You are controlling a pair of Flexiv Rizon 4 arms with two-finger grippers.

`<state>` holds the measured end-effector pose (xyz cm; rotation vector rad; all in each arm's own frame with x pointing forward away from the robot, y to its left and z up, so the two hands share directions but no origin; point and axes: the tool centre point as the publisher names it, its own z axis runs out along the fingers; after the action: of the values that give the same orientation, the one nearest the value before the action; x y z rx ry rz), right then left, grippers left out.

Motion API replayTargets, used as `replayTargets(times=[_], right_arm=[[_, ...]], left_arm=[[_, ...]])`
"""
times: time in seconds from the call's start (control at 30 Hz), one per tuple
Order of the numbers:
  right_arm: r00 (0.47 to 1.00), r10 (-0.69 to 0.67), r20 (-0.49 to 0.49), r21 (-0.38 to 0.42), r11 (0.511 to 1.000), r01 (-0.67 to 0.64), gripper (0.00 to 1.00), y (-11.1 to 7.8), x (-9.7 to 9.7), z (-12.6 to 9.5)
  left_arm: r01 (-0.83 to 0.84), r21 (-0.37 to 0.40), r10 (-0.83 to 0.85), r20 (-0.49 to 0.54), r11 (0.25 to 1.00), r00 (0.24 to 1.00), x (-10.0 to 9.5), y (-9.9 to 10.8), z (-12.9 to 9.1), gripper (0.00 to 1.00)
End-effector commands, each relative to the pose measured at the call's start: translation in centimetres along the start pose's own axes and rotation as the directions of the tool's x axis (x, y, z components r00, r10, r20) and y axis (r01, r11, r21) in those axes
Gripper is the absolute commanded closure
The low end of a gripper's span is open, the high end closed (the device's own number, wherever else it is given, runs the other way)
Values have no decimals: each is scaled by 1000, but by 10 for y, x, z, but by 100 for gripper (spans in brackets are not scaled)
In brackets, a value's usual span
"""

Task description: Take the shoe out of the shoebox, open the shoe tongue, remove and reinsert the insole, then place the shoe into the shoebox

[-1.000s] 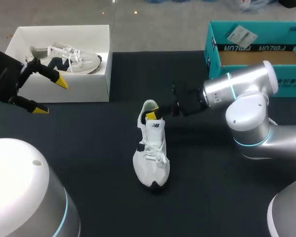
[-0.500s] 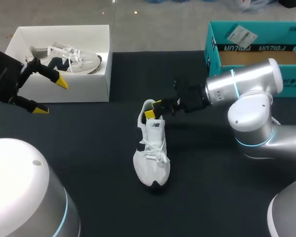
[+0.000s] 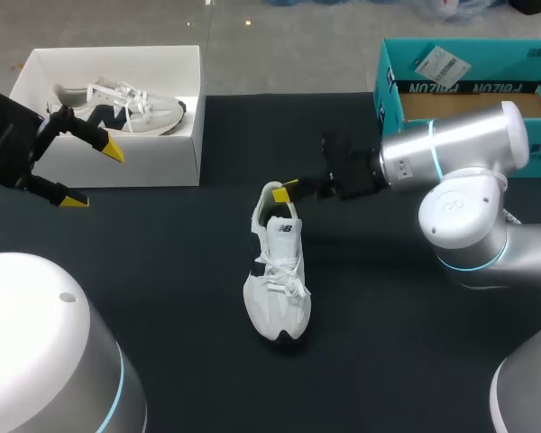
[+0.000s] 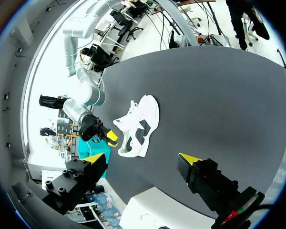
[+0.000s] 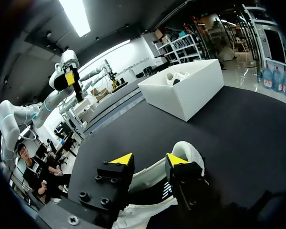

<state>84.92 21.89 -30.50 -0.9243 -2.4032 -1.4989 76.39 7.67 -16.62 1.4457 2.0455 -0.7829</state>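
Head view, shoe [image 3: 278, 275]: white sneaker standing on its sole on the dark table [image 3: 144, 271], out of any box, about mid-table.
Head view, shoe axis: long axis runs near-to-far. Toe points toward the robot, skewed slightly to its right, and the heel opening faces the far edge.
Head view, right gripper [image 3: 287, 189]: comes in from the right. One yellow tip shows at the heel collar; cannot tell from here if it touches.
Head view, left gripper [image 3: 92, 174]: fingers spread with nothing in them, hanging by the front wall of the white shoebox [image 3: 144, 162].
Head view, second shoe [image 3: 117, 108]: lies inside the white shoebox, long axis left-to-right.
Head view, teal box [image 3: 392, 108]: far right of the table, well apart from the shoe.
Left wrist view, left gripper [image 4: 143, 160]: jaws released with a wide gap and bare table between the tips. A corner of the white shoebox [image 4: 148, 210] is under it.
Left wrist view, shoe [image 4: 136, 126]: ahead of the fingers, well apart. Its heel end faces the right gripper [image 4: 110, 136] and its toe end points away from it.
Right wrist view, right gripper [image 5: 149, 160]: jaws apart, gripping nothing.
Right wrist view, shoe [image 5: 190, 150]: just under and ahead of the tips. The heel rim curves behind one finger and the body runs back beneath the gripper.
Right wrist view, white shoebox [image 5: 190, 90]: beyond the shoe, well apart. The second shoe [image 5: 178, 76] peeks over its rim.
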Motion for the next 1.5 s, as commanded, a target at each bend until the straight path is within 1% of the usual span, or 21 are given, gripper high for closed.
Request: replayTargets(times=[0.03,0.07,0.53,0.57,0.6,0.63,0.67,0.77,0.83,0.87,0.97,1.0,1.1,1.23,1.27,1.4,1.43,1.5], right_arm=[[963,22,269,151,987,-64,100,6,3,-1],[950,54,307,188,975,-116,100,5,1,0],[950,54,307,188,975,-116,100,5,1,0],[918,68,391,190,970,-153,100,5,3,1],[888,67,454,200,964,-175,100,6,5,1],[844,58,533,231,950,-211,100,7,6,3],[809,65,585,209,951,-227,100,7,8,5],[749,90,656,176,947,-267,100,4,9,10],[727,110,678,158,944,-291,100,2,8,13],[704,115,701,147,942,-300,100,0,8,14],[666,110,738,145,938,-315,100,-2,7,16],[644,94,759,152,936,-316,100,-4,7,16],[605,44,795,180,935,-305,100,-6,7,18],[570,1,822,196,938,-285,100,-8,6,20],[547,-19,837,206,937,-282,100,-10,5,21],[536,-14,844,200,936,-290,100,-15,-2,23],[523,-11,852,193,936,-294,100,-16,-4,24],[514,5,858,182,932,-314,100,-21,-9,25]], left_arm=[[1,-2,-1,-4,1000,1000,0,0,0,0],[1,-2,-1,-4,1000,1000,0,0,0,0],[1,-2,-1,-4,1000,1000,0,0,0,0],[1,-2,-1,-4,1000,1000,0,0,0,0],[1,-2,-1,-4,1000,1000,0,0,0,0],[1,-2,-1,-4,1000,1000,0,0,0,0],[1,-2,-1,-4,1000,1000,0,0,0,0],[1,-2,-1,-4,1000,1000,0,0,0,0],[1,-2,-1,-4,1000,1000,0,0,0,0],[1,-2,-1,-4,1000,1000,0,0,0,0],[1,-2,-1,-4,1000,1000,0,0,0,0],[1,-2,-1,-4,1000,1000,0,0,0,0],[1,-2,-1,-4,1000,1000,0,0,0,0],[1,-2,-1,-4,1000,1000,0,0,0,0],[1,-2,-1,-4,1000,1000,0,0,0,0],[1,-2,-1,-4,1000,1000,0,0,0,0],[1,-2,-1,-4,1000,1000,0,0,0,0],[1,-2,-1,-4,1000,1000,0,0,0,0]])
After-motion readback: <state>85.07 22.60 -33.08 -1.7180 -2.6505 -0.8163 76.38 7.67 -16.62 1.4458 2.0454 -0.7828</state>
